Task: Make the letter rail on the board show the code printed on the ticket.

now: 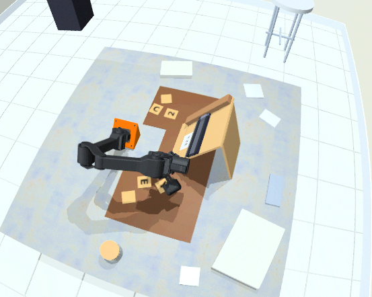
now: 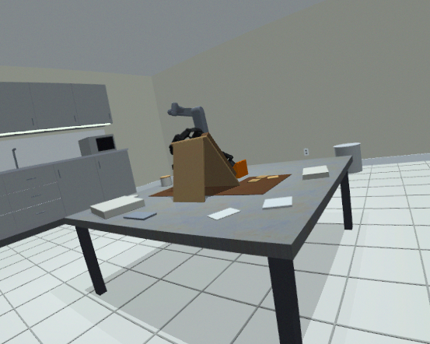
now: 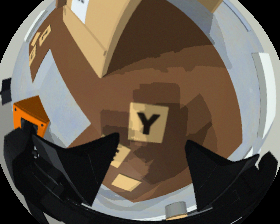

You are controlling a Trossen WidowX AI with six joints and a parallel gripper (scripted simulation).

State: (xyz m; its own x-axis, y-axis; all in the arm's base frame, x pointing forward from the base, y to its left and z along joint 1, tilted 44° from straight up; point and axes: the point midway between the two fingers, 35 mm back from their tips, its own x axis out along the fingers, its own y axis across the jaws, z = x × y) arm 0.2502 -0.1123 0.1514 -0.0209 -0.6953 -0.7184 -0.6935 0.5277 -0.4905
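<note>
My gripper (image 3: 153, 141) is open and empty, above the Y tile (image 3: 136, 112) (image 1: 160, 185), which lies flat on the brown mat ahead of and between the fingertips in the wrist view. The E tile (image 1: 144, 181) (image 3: 122, 155) and a blank-faced tile (image 1: 128, 197) (image 3: 126, 182) lie beside it. The C tile (image 1: 156, 109), the 2 tile (image 1: 171, 113) and another plain tile (image 1: 166, 98) lie at the mat's other end. The dark letter rail (image 1: 198, 136) on the sloped board (image 1: 218, 125) (image 2: 189, 171) shows no tiles. The ticket (image 1: 186, 141) is too small to read now.
The brown mat (image 1: 186, 225) (image 3: 221, 110) lies under the board. A wooden bar (image 1: 210, 109) borders the board's far end. A round wooden-topped jar (image 1: 109, 250) (image 3: 176, 210), a large white slab (image 1: 250, 248) and a white block (image 1: 176, 68) (image 2: 315, 172) stand around the mat.
</note>
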